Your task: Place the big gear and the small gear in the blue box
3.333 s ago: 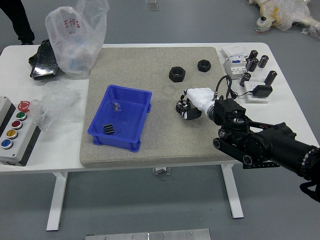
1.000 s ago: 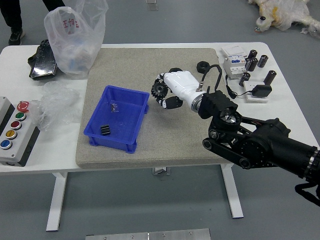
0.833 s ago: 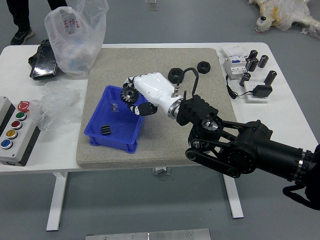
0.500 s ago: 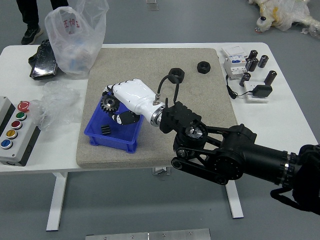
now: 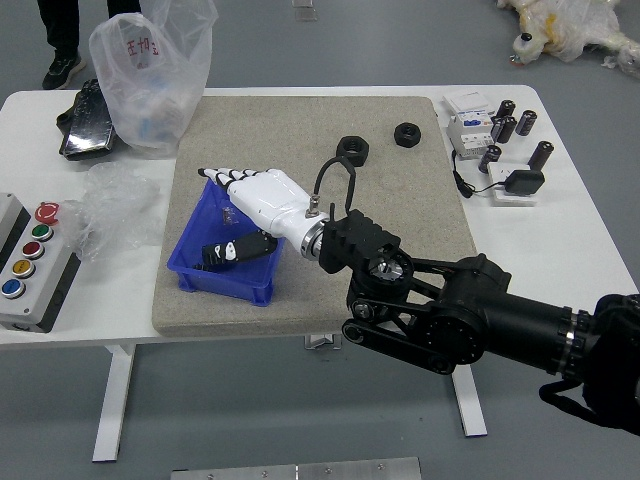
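Observation:
Over the blue box point(image 5: 225, 285), my right hand point(image 5: 208, 213) is open, its white-backed fingers extended above the far rim and its black thumb apart, lower over the inside. No gear shows between the fingers, nor can one be made out in the box, part of which the hand covers. Inside are a small glinting piece point(image 5: 230, 215) and a dark block, mostly hidden by the thumb. My left arm is out of view.
Two black nut-shaped rings point(image 5: 353, 150) lie on the mat's far part. Black cylinders and white boxes point(image 5: 470, 135) stand at right. Plastic bags point(image 5: 150, 80) and a button panel point(image 5: 38, 262) are at left. A person's legs show beyond the table, top left.
My right hand has travelled left from the mat to over the box with a toothed gear. Its fingers have since opened, and the gear is out of sight. The person's feet have shifted right.

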Available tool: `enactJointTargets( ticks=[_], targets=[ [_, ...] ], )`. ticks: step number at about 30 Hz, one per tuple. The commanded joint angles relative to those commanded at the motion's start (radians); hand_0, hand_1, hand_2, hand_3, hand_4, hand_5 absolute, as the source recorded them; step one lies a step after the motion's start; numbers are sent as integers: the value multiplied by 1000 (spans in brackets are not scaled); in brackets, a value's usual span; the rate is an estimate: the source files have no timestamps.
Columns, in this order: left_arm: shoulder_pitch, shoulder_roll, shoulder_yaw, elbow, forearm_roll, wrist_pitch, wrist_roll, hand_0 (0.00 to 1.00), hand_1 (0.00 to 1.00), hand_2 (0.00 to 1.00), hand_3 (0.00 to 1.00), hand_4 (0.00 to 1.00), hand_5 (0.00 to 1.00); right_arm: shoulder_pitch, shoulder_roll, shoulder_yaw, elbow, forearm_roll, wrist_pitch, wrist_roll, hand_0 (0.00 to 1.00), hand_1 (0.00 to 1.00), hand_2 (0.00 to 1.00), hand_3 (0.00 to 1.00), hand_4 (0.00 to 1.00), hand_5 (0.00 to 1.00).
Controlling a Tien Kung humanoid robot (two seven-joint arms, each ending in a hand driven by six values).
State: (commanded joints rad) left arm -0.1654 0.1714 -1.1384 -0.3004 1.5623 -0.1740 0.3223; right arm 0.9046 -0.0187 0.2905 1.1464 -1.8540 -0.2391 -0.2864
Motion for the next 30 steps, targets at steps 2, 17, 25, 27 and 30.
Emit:
enactJointTargets(
  ticks=[2, 17, 25, 27, 30],
  targets=[
    [-1, -1, 0, 0, -1, 0, 1, 747, 674, 613, 757, 683, 736, -6, -5, 13, 15, 10, -14, 7, 613, 901, 998, 998, 989, 578],
    [2, 5, 24, 7, -30, 12, -12, 746, 674, 612, 756, 688, 729, -127, -249, 370, 307, 399, -59, 238, 536, 782, 822, 828, 918, 570],
    [-1, 9, 63, 19, -75, 31, -43, 746, 674, 613, 757, 689, 727, -328, -420, 607, 352, 679, 9, 399, 539, 764, 805, 798, 908, 569],
    [-5, 11, 73, 22, -88, 34, -49, 746, 674, 614, 757, 690, 724, -387, -442, 664, 357, 741, 24, 426, 547, 753, 791, 790, 908, 575],
    [-10, 12, 102, 26, -118, 41, -64, 746, 674, 614, 757, 690, 724, -479, -453, 745, 346, 829, 49, 461, 547, 753, 791, 790, 908, 575]
  ],
)
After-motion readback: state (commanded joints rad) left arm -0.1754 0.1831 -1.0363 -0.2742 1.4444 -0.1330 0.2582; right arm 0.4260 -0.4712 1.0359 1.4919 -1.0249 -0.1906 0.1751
